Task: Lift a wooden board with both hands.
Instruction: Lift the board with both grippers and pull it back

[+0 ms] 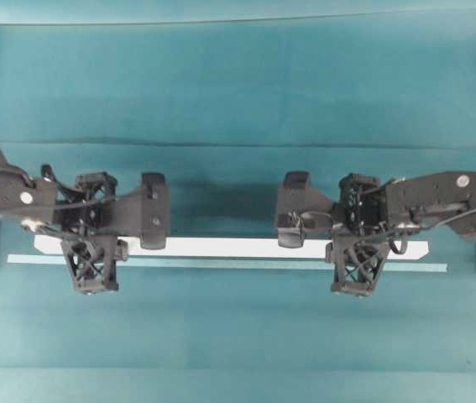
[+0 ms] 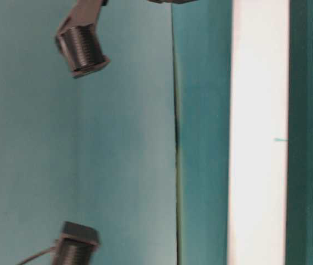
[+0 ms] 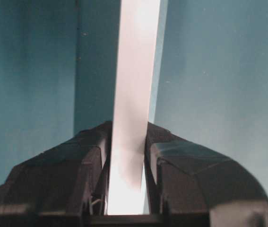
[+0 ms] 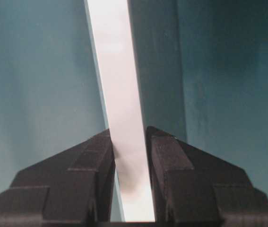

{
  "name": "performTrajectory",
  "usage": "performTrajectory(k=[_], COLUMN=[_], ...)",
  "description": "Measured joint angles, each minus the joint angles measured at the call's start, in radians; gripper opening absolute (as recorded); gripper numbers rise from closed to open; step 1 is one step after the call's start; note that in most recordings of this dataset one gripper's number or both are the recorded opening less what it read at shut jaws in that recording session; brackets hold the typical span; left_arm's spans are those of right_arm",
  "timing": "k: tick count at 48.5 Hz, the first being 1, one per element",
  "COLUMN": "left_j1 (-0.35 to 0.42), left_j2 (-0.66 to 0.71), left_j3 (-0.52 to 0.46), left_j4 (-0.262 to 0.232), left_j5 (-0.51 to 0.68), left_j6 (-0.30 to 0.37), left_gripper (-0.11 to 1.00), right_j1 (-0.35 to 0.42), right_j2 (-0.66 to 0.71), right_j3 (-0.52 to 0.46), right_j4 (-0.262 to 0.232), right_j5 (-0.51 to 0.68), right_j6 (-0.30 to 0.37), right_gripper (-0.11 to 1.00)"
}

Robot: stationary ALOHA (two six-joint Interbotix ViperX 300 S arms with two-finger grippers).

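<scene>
Black fingers (image 3: 77, 175) of the left end effector (image 3: 126, 156) press against both sides of the wooden board (image 3: 134, 85), gripping it. Likewise the right end effector (image 4: 130, 156) clamps the board. Overhead, the board spans the lower middle of the frame just above a pale tape line (image 1: 221, 264) on the teal surface (image 1: 238, 92); both arms cover parts of it.

board (image 1: 229, 247) btwn grippers, tape line (image 1: 221, 263) beside

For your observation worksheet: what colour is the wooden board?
White. The wooden board shows best in the overhead exterior view, against the teal table.
</scene>
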Motion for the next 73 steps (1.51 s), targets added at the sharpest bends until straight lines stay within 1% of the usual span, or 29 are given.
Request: performTrajectory(k=[15,25,37,51,65,73], left_j1=[0.014,0.021,0.023,0.032,0.04,0.044], left_j2=[-0.067,-0.118,-0.163,-0.204,-0.215,-0.215], left_j3=[-0.086,-0.144,-0.229,-0.272,-0.379,-0.434], left_j4=[-0.002,-0.002,-0.002,-0.003,-0.003,-0.003], left_j5=[0.158,0.256,0.387,0.449,0.534,0.594], left_j6=[0.009,0.012,0.012,0.008,0.009,0.009], left_gripper=[0.18,0.18,0.18,0.18,0.18,0.18], right_j1=[-0.026,-0.029,-0.032,-0.038,-0.048,-0.054], right_j2=[-0.078,-0.107,-0.129,-0.135,-0.138,-0.141], right_j3=[-0.081,-0.14,-0.239,-0.353,-0.442,-0.505], right_j4=[0.0,-0.002,-0.002,-0.003,-0.003,-0.003], right_j5=[0.169,0.267,0.399,0.517,0.64,0.689], right_j6=[-0.006,-0.005,-0.005,-0.005,-0.003,-0.003], right_gripper=[0.22,0.22,0.22,0.22,0.22,0.22])
